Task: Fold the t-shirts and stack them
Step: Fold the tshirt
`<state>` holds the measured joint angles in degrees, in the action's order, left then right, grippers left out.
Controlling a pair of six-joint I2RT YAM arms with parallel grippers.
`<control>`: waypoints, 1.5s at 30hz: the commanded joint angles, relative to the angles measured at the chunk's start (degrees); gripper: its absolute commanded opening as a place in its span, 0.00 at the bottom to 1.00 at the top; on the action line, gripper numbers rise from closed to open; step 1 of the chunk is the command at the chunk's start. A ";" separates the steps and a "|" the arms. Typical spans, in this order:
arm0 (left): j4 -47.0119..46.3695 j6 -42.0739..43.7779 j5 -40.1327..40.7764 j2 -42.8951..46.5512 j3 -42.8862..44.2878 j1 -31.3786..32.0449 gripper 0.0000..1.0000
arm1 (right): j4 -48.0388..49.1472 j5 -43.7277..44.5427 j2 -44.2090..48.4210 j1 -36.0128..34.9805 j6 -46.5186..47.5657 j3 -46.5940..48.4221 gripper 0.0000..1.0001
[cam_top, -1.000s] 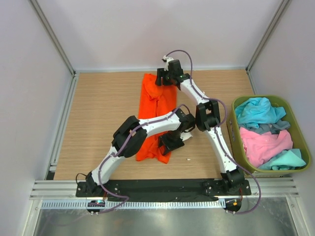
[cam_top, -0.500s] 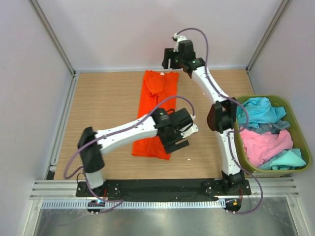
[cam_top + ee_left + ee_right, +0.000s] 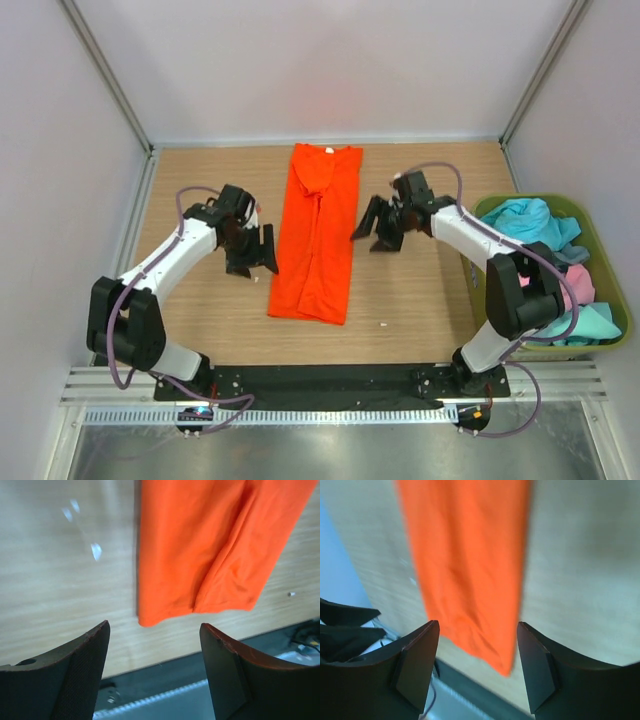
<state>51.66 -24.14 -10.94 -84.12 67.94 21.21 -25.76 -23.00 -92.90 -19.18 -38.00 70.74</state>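
Top external view puts both of your arms low over the table (image 3: 200,190), one on each side of the orange t-shirt (image 3: 315,240). That shirt lies flat as a long narrow strip down the middle of the table. Its collar end is toward the far wall and its hem end toward the arm bases, and both sides are folded in, so a crease runs along its length.

Your left arm (image 3: 175,255) has its elbow out near the table's left edge. The left fingers (image 3: 250,262) sit just beside the shirt's left edge, about halfway down. Your right arm (image 3: 470,230) bends sharply at the elbow and reaches leftward. The right fingers (image 3: 375,235) sit just beside the shirt's right edge, a little farther up the table than the left ones. From above you cannot tell whether either pair touches the cloth.

The left wrist view shows those fingers spread wide and holding nothing. Past them are bare table and the shirt's hem corner. The right wrist view is blurred, but its fingers are also wide apart and empty, with the orange strip running beyond them.

At the table's right edge, the olive-green bin (image 3: 565,346) holds a heap: a turquoise t-shirt (image 3: 520,225), a pink t-shirt (image 3: 540,295) and a grey t-shirt (image 3: 562,258). The right arm's elbow covers part of the bin's left side.
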 commanded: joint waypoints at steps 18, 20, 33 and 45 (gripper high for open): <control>-22.48 -22.27 -15.61 3.70 -28.75 -3.45 0.65 | 20.39 -15.40 2.73 -11.48 -25.10 -34.70 0.61; -22.13 -21.22 -15.34 2.47 -27.87 -4.77 0.65 | 22.94 -15.05 2.29 -12.11 -26.68 -35.93 0.60; -20.02 -18.40 -13.67 -3.95 -25.84 -5.83 0.61 | 24.70 -13.65 -0.96 -12.46 -27.30 -36.46 0.52; -19.23 -19.98 -15.86 -3.25 -28.48 -5.74 0.28 | 24.62 -14.44 -2.28 -13.34 -27.83 -35.41 0.26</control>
<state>32.14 -44.45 -25.96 -87.74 40.58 15.62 -0.30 -36.91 -94.15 -32.08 -64.66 34.72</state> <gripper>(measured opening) 0.304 0.285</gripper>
